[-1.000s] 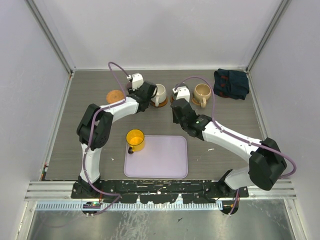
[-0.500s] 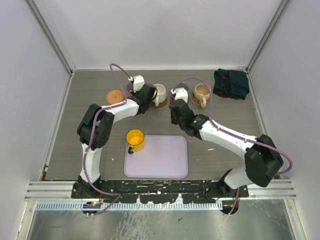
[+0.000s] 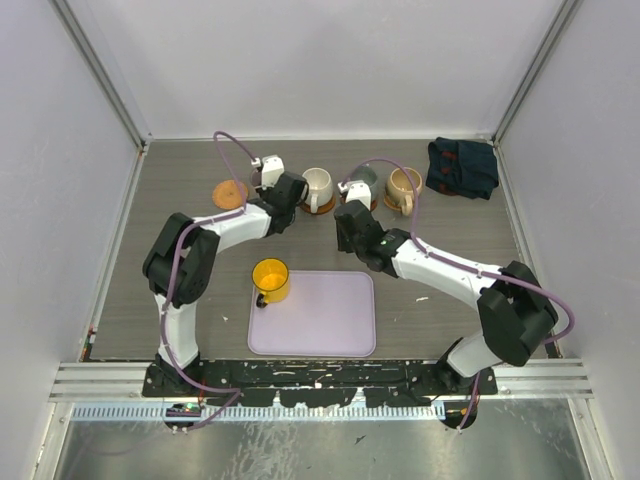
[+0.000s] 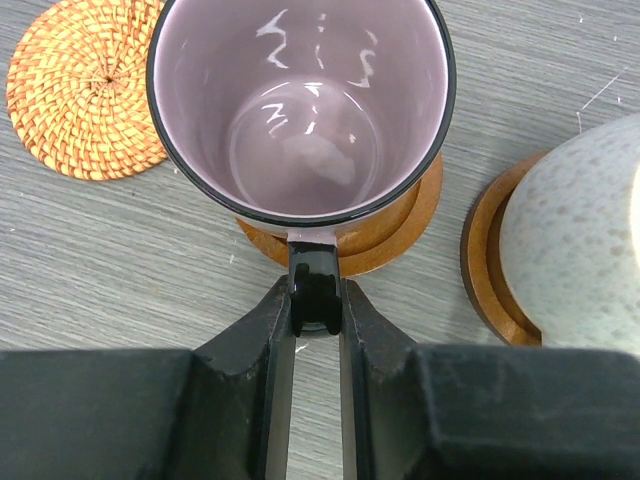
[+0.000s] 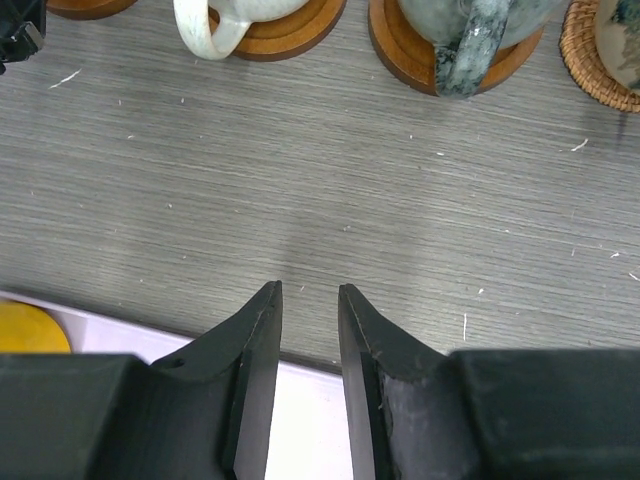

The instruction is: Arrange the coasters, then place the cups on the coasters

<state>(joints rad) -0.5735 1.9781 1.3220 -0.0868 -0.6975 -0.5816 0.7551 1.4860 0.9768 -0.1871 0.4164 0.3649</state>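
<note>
A purplish glass cup [image 4: 300, 110] stands on a brown wooden coaster [image 4: 400, 225]. My left gripper [image 4: 316, 295] is shut on its dark handle; in the top view the left gripper [image 3: 272, 185] covers that cup. Left of it lies a bare woven coaster [image 4: 85, 90] [image 3: 229, 192]. The cream-white cup [image 3: 318, 185], grey-green cup [image 3: 365, 178] and beige cup [image 3: 404, 187] each sit on a coaster in the back row. The yellow cup [image 3: 270, 278] stands at the tray's left edge. My right gripper [image 5: 308, 290] is open and empty, over bare table in front of the grey-green cup [image 5: 470, 50].
A lavender tray [image 3: 330, 320] lies near the front middle. A dark blue folded cloth [image 3: 462, 167] sits at the back right. Grey walls close in the table on three sides.
My left gripper has closed onto the purple cup's handle and shifted slightly. My right gripper has backed away from the grey-green cup and its jaws have widened.
</note>
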